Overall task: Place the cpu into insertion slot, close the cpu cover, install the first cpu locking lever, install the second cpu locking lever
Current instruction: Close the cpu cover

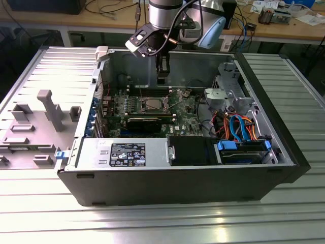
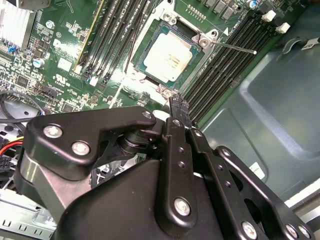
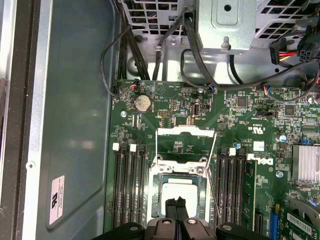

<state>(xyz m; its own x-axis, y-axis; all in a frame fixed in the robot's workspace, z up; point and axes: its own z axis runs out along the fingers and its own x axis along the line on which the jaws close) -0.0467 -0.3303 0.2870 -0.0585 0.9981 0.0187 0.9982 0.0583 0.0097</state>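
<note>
Fingers (image 3: 175, 205) pressed together, pinching nothing I can see, tips just over the insertion slot (image 3: 178, 171) edge. cpu (image 2: 169, 56) sits in the slot. cpu cover (image 3: 186, 134) stands open on the slot's far side; locking lever (image 2: 235, 48) unlatched.

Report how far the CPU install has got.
Done: the cpu sits in the insertion slot. In hand: the gripper, shut and empty, hovers over it. Left: the cpu cover stands open, both locking levers unlatched.
</note>
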